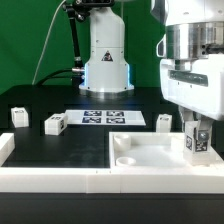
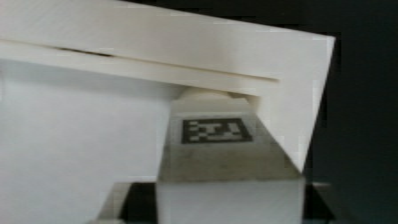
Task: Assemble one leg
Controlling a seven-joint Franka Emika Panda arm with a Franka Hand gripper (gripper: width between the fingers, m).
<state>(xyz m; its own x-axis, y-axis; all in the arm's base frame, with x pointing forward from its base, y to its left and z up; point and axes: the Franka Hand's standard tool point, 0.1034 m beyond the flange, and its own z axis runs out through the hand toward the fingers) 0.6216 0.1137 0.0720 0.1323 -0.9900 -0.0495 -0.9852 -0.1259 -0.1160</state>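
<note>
My gripper is shut on a leg, a small white block with a black-and-white tag, and holds it upright. The leg's lower end is at the corner of the large flat white square piece on the exterior view's right. In the wrist view the leg runs from between my gripper to that piece's corner. I cannot tell whether its tip sits in a socket. Three more legs lie on the table: two at the left and one behind the square piece.
The marker board lies in the middle at the back, in front of the robot base. A long white rail runs along the front, with a short return at the exterior view's left.
</note>
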